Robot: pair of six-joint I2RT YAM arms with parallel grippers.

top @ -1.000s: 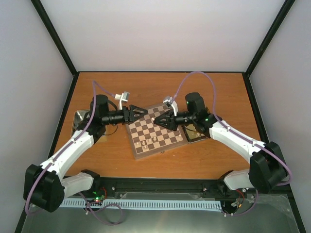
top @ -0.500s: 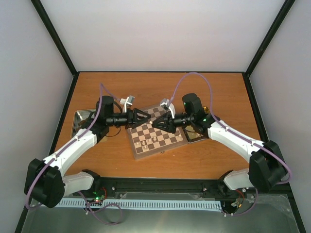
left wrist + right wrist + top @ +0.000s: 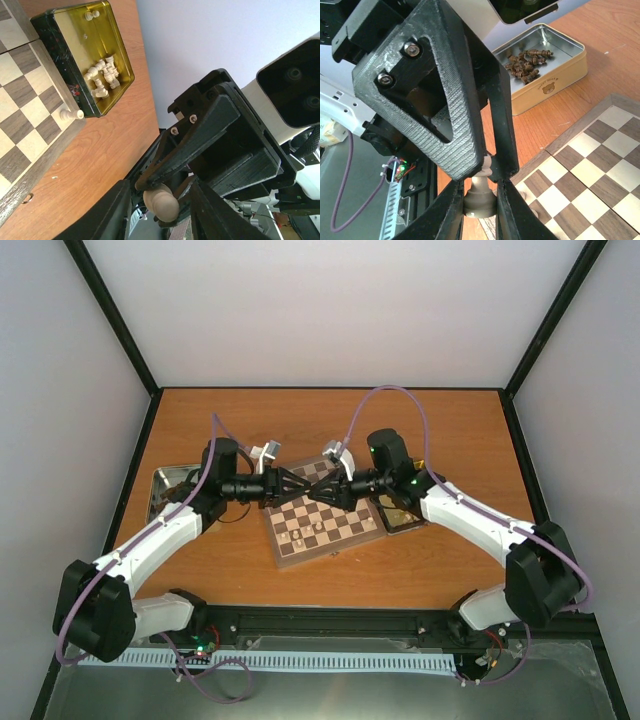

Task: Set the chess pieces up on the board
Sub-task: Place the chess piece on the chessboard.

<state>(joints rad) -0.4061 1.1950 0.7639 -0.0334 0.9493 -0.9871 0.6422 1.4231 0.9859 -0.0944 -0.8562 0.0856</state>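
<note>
While right hand (image 3: 480,192) grips cream chessman (image 3: 480,204) | left hand (image 3: 161,187) flanks it

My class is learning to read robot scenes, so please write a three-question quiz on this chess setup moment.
1. True or false: the right tool grips a cream piece.
2. The left tool meets it: A above the board; B left of the board; C right of the board.
3. What colour are the pieces in the tin right of the board?
Key: 1 true; 2 A; 3 cream.
</note>
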